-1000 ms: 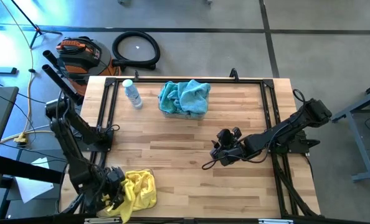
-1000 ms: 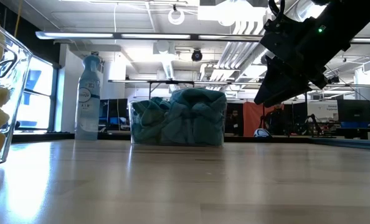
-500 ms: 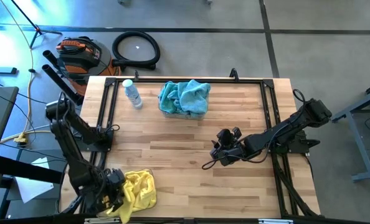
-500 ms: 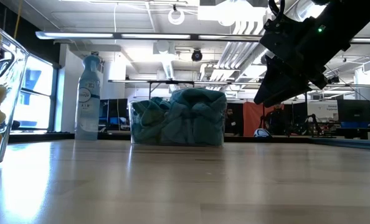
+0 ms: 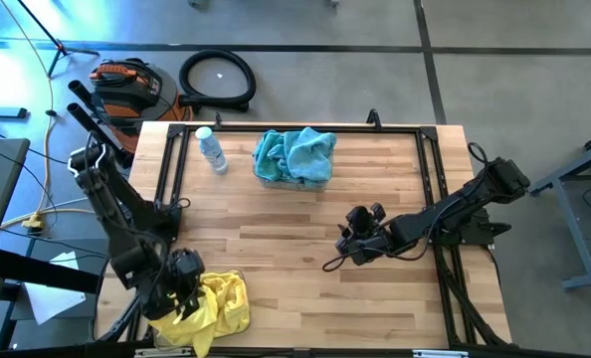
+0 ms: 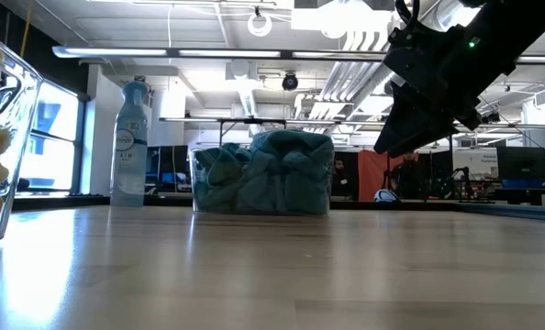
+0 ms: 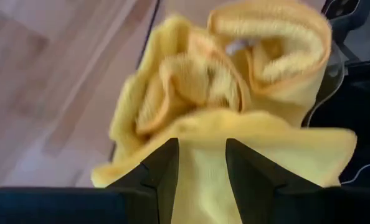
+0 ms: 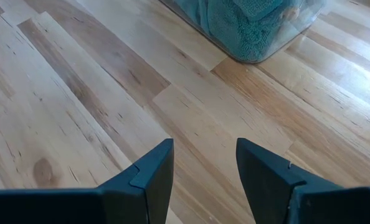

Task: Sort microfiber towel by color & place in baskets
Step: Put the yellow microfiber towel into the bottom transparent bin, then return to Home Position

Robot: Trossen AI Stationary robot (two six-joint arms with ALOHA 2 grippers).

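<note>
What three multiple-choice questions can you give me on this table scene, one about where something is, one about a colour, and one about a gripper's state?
1. Where does the air freshener can stand?
A. Beside the basket of teal towels, at the table's far edge
B. Inside the basket of yellow towels
C. Under the right gripper

2. What colour are the towels at the left gripper?
A. Teal
B. Yellow
C. White

3. What state is the right gripper in?
A. Shut on a teal towel
B. Shut on the can
C. Open, holding nothing

Answers: 1 A, the high view shows the can just beside the teal pile on the left arm's side. 2 B, the left wrist view shows yellow towels right at the fingers. 3 C, the right wrist view shows only bare table between its spread fingers.
</note>
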